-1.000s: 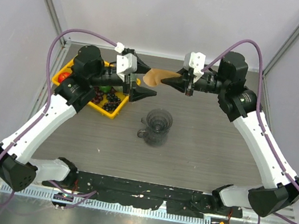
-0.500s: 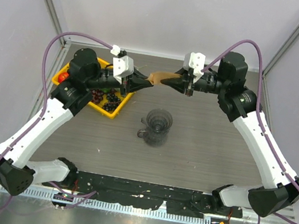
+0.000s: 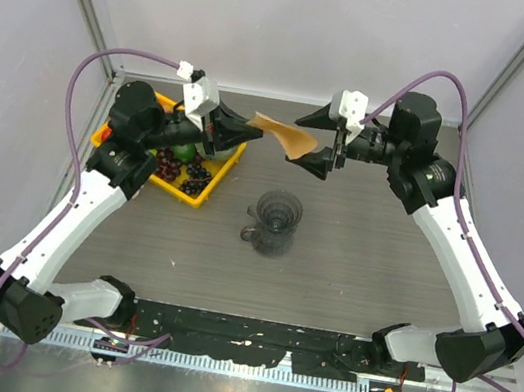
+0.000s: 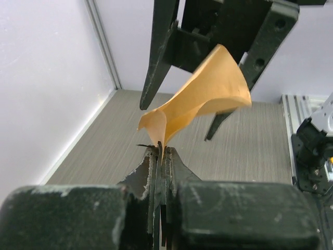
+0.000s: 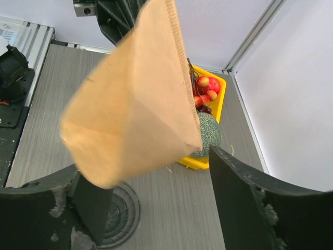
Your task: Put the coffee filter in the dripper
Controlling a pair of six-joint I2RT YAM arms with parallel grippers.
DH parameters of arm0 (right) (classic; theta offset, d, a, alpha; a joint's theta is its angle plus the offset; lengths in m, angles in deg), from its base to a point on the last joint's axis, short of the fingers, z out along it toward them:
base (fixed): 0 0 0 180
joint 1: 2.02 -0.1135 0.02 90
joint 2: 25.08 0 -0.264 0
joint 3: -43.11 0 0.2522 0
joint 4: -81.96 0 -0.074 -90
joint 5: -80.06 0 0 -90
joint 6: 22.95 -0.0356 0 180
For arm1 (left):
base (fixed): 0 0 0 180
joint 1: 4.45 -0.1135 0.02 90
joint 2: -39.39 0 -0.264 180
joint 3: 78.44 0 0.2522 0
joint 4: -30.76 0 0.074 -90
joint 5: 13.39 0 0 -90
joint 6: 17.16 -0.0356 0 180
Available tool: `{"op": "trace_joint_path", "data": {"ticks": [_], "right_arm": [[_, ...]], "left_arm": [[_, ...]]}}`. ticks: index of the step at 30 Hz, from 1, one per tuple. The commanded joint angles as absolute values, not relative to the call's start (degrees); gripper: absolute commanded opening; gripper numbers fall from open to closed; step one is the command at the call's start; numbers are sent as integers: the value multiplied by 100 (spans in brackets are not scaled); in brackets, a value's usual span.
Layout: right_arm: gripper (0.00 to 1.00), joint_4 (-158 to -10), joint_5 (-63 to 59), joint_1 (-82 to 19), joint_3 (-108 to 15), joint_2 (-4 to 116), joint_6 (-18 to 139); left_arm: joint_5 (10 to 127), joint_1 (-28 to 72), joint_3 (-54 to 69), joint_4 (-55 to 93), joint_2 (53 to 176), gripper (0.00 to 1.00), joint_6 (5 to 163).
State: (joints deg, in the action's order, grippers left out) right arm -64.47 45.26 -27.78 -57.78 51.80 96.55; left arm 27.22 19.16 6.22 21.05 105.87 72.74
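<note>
where the yellow tray (image 3: 204,200) of fruit sits at the left of the surface (image 3: 363,255), we see our left tool (image 3: 251,123) just above it, pressed together on one corner of the coffee filter (image 3: 288,137) and holding the paper in the air. our right tool (image 3: 302,141) stands spread, a finger on either side of the filter's far end. below them the dripper (image 3: 276,221) stands upright on the surface.

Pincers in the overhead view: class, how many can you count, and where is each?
2. The left pincer, back left, is shut on a corner of the paper filter. The right pincer, back right, is open, straddling the filter's other end. None appear hidden.
</note>
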Motion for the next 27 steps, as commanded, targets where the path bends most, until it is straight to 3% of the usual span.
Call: {"op": "trace_joint_path", "data": {"ticks": [1,2,4,11,16,25,27], "right_arm": [[84,-6889,4543,-2629,-5749,5059,9194],[92,-7203,4499,-2567,-5714,5085,8905],[97,-7714,4438,-2462,-5643,5094,8482],[95,-9262,4375,-2391,-5475,5216,7637],[68,-9289,4727,-2399,-5775,5411,7602],[31,-8807,5087,-2417,-5977,5455,8005],[27,-8736,5114,-2417,-5994,5437,8058]], "left_arm": [[2642,1770,590,3315,10583,0,8494],[2677,1735,616,3413,10610,0,8714],[2765,1673,643,3580,10680,0,9093],[2748,1576,669,4230,10900,0,10341],[2739,1567,704,4275,11005,0,10720],[2643,1550,739,4310,11111,0,10905],[2573,1532,739,4345,11146,0,10966]]}}
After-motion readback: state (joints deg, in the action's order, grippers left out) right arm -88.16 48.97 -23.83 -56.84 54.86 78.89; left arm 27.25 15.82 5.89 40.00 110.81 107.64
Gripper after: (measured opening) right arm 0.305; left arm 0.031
